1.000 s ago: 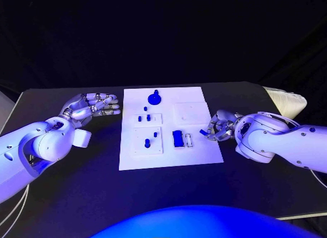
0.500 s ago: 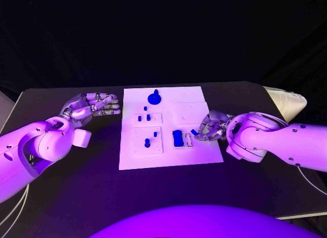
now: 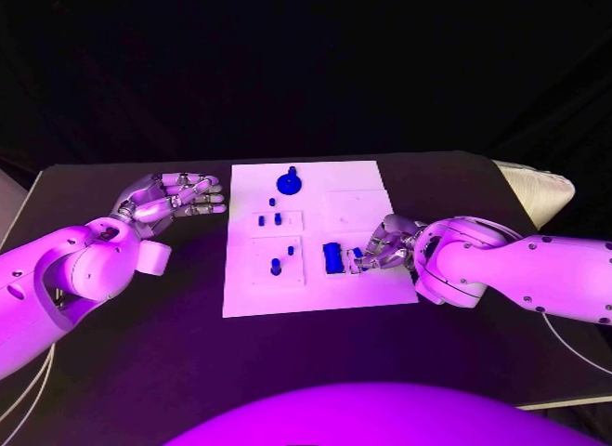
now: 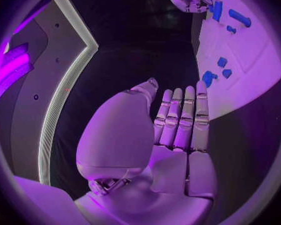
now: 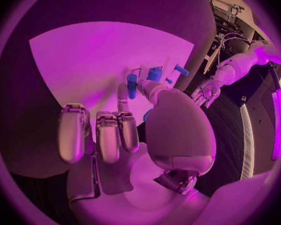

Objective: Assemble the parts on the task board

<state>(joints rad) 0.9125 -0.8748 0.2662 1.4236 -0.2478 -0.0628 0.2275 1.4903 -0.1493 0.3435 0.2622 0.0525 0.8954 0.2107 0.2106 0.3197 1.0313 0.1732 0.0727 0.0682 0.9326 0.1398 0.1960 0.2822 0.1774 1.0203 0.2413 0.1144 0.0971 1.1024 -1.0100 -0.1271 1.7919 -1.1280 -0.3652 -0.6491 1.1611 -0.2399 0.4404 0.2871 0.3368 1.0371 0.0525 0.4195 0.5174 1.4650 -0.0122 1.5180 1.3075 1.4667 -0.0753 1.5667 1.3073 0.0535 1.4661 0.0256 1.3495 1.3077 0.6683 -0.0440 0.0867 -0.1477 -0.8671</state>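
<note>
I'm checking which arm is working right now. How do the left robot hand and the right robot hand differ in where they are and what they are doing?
The left robot hand hovers over the black table beside the white task board, palm sideways, fingers apart, holding nothing. The right robot hand reaches over the board's near right part, fingertips at the blue rectangular block; whether it grips anything is unclear. Both are silver, many-fingered, on white arms.

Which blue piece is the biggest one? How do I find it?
Find the white task board in the middle of the black table. Go to its far edge, away from the robot. The round blue part with a knob sits there alone, much bigger than the small pegs nearer.
</note>
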